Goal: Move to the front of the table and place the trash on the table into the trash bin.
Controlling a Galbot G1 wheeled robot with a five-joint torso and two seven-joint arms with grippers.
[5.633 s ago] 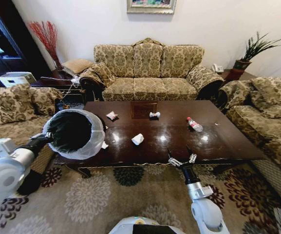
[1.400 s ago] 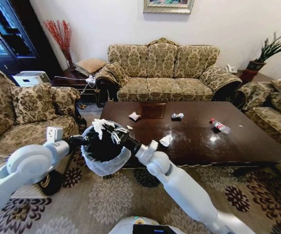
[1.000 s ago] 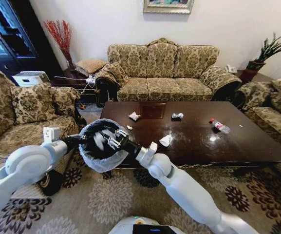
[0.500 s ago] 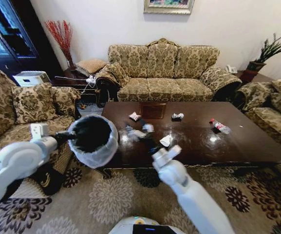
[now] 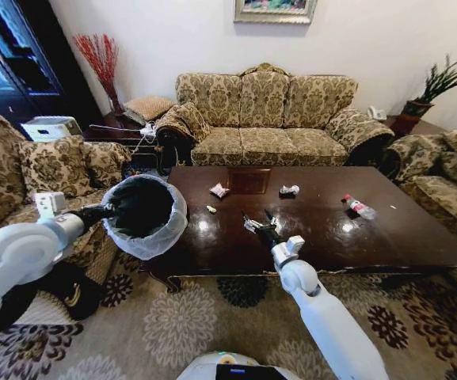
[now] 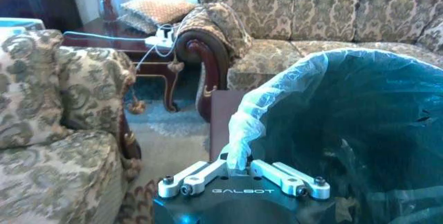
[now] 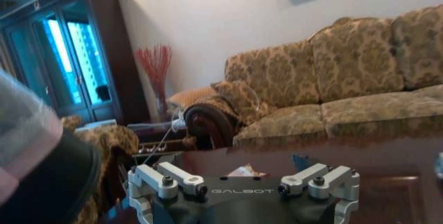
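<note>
Over the table (image 5: 355,237), right gripper (image 5: 257,222) is back from the trash bin (image 5: 145,207), jaws spread, empty; left gripper (image 6: 242,178) clenched on bin rim; wrapper (image 5: 219,190), tissue (image 5: 289,190), bottle (image 5: 358,207) remain

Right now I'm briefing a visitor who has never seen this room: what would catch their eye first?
Most striking is the trash bin, black with a white liner, held up in the air by the left tool beside the table's left end. Next comes the right tool, open over the glossy tabletop. Litter lies there: a wrapper, a crumpled tissue and a red-capped bottle toward the right.
</note>
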